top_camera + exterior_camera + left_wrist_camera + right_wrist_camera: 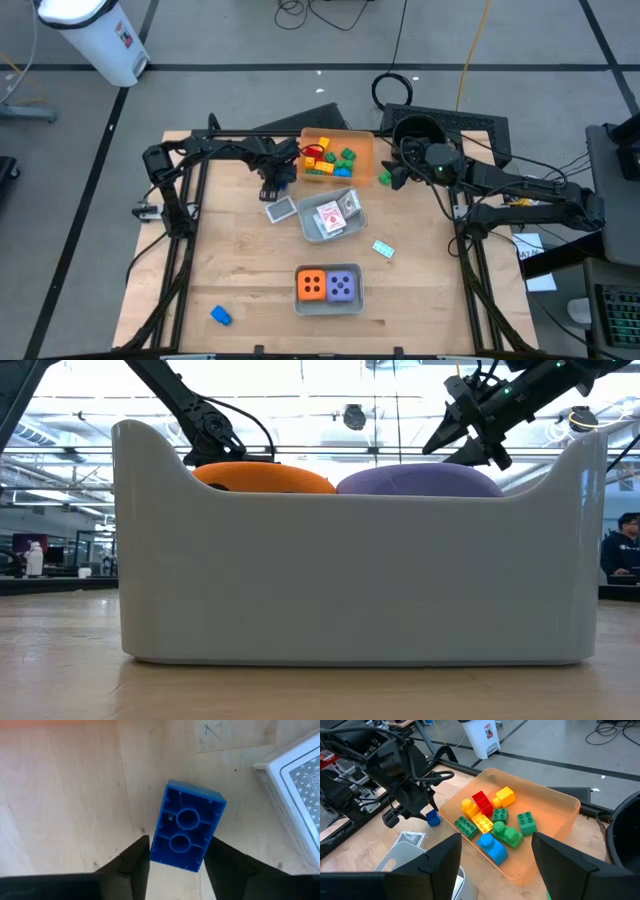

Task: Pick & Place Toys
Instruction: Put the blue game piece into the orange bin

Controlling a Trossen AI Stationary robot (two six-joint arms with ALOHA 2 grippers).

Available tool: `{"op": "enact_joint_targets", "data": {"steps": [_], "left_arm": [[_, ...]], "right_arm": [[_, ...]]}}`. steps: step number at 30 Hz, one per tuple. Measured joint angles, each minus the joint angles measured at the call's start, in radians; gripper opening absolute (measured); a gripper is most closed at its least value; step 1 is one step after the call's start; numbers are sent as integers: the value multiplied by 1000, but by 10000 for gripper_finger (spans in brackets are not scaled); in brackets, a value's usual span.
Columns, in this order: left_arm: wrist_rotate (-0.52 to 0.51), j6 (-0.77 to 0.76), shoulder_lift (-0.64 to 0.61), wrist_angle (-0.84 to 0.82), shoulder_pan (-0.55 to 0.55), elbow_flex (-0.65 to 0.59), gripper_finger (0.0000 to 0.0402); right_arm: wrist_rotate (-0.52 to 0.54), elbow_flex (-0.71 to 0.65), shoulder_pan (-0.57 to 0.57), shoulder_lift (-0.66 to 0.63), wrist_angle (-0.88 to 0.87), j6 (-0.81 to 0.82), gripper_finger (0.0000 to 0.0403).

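Observation:
My left gripper (pixel 275 186) is closing on a blue brick (pixel 186 832) on the table, between the orange tray (pixel 362 140) and a stack of cards (pixel 281 209). It also shows in the right wrist view (pixel 415 802). The orange tray holds several red, yellow, green and blue bricks (pixel 492 825). My right gripper (pixel 497 870) is open and empty beside the tray's right end, near a green brick (pixel 384 178) on the table. The orange die (pixel 312 285) and the purple die (pixel 343 288) sit in a grey tray (pixel 328 306). My left gripper is closing on the blue brick's two long sides (pixel 156 854) with its two fingers, near one end of the brick. The fingers point down from above. The brick (pixel 433 818) sits on the table between the fingers, its hollow underside toward the wrist camera.
A clear grey tray (pixel 312 228) with cards lies mid-table. A teal card (pixel 383 249) lies to its right. A second blue brick (pixel 220 315) lies near the front left. A black pot (pixel 418 132) stands at the back right. The grey tray's wall (pixel 350 580) fills the low view.

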Motion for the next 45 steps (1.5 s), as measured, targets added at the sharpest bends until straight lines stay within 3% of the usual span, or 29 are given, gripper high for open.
{"op": "enact_joint_targets", "data": {"steps": [4,10,16,25,29,33,45], "left_arm": [[28,-28,0,0,3,0,143],[42,-169,-13,-55,10,0,155],[171,-239,-71,-94,46,0,139],[353,-324,-256,-48,71,0,150],[512,-452,-358,87,69,0,143],[623,-645,-418,312,46,0,140],[658,-996,-425,804,-95,2,143]], "right_arm": [[0,0,0,0,0,0,238],[0,0,0,0,6,0,238],[1,0,-1,0,33,-9,238],[1,0,0,0,111,-8,238],[-3,0,8,16,236,-26,238],[-114,0,26,81,447,-94,238],[-212,1,105,380,981,-76,238]]}}
